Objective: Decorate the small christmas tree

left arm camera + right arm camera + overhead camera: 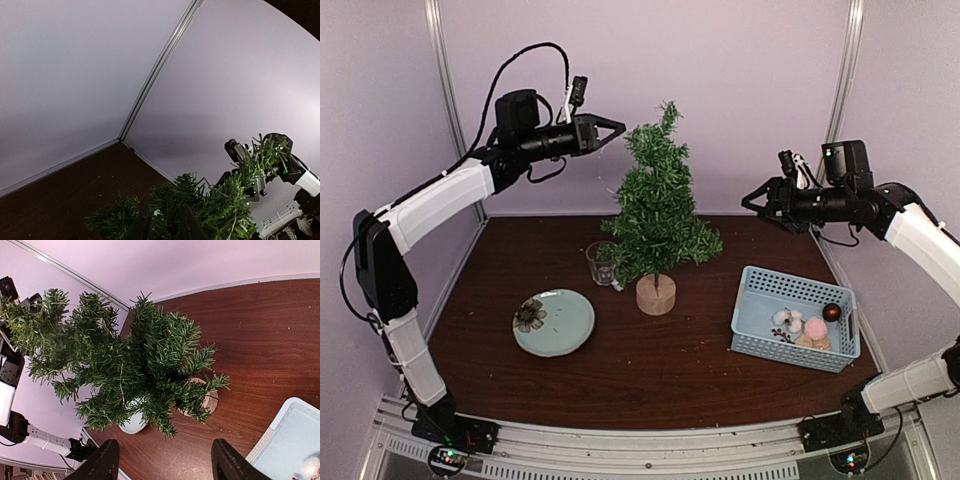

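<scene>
Top external view: the small christmas tree [655, 205] stands upright mid-table, bare of ornaments, a drinking glass [600, 263] just beside its stump; the right gripper [752, 200] faces it, spread wide and empty. The left gripper [618, 128] hovers just beside the treetop, jaws drawn close, though whether fully clenched I cannot tell. Risk: a snag in the bristles would tip the tree onto the glass.

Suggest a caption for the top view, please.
Left gripper and right gripper flank the small tree; ornaments sit in the basket.
</scene>
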